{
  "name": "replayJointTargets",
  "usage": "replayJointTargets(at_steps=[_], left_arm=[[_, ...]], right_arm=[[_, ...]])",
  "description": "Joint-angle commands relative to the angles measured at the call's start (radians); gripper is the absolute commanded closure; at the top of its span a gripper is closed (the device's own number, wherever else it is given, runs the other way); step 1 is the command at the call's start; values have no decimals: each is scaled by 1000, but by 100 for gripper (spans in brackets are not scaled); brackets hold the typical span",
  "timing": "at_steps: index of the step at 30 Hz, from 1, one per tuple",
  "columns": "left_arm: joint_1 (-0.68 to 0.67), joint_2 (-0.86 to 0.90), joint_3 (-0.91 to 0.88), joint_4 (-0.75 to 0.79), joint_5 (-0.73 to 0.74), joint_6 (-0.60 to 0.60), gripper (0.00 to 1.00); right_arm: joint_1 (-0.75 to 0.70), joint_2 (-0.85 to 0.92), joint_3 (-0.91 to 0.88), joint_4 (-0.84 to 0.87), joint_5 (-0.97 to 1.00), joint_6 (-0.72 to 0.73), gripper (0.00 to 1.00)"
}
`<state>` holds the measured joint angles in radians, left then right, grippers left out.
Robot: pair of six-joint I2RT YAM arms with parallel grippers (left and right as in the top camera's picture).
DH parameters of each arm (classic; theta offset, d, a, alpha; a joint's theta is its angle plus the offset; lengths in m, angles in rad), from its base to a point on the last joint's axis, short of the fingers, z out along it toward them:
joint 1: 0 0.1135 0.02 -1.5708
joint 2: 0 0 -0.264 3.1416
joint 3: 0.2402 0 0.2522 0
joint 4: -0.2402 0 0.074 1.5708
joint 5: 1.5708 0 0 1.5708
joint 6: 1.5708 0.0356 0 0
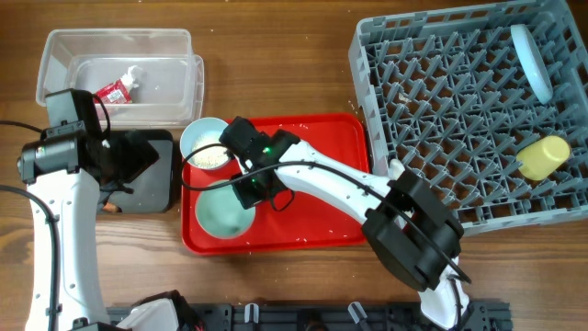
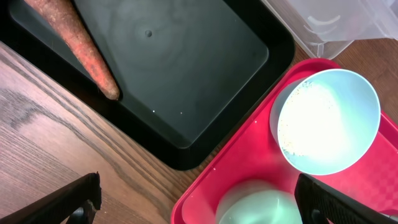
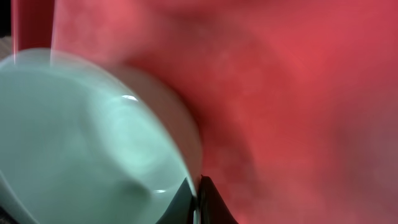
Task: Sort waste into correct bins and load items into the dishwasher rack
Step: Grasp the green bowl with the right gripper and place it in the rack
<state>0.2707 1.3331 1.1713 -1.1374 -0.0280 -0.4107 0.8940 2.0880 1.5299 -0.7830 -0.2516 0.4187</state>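
Right arm stretched over red tray, right fingers seemingly pinching mint-green bowl rim, left fingers wide

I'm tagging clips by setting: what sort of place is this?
Likely a staged dish-clearing workbench, not a real kitchen: a grey plastic grid dishwasher rack, a flat red serving tray and a clear plastic tub on a wooden table.

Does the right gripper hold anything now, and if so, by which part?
The right gripper pinches the round mint-green bowl by its rim, it seems; the view is blurred.
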Motion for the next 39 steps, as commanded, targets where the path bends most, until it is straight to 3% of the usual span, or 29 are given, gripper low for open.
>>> replayJointTargets(at_steps=[1, 5, 9, 12, 16, 19, 25, 27, 33, 39], left_arm=[[5, -11, 7, -1, 9, -21, 0], [5, -11, 7, -1, 9, -21, 0], [5, -11, 7, 0, 9, -21, 0], [5, -11, 7, 0, 8, -21, 0], [5, -11, 7, 0, 9, -21, 0], [5, -11, 7, 0, 9, -21, 0], [5, -11, 7, 1, 12, -21, 0], [5, -11, 7, 3, 20, -21, 0], [5, -11, 7, 11, 20, -21, 0], [5, -11, 7, 26, 21, -21, 0]], right_arm=[[-2, 12, -5, -2, 27, 11, 96], [-60, -70, -2, -68, 184, 10, 96], [-192, -316, -2, -119, 478, -39, 96], [-288, -459, -2, -90, 710, -165, 96], [-452, -550, -2, 46, 1002, -483, 95], [-577, -537, -2, 151, 1053, -667, 96], [-767, -445, -2, 397, 1396, -680, 96], [-805, -381, -2, 439, 1420, -682, 96], [-838, -163, -2, 587, 1520, -741, 96], [-829, -18, -3, 605, 1516, -739, 96]])
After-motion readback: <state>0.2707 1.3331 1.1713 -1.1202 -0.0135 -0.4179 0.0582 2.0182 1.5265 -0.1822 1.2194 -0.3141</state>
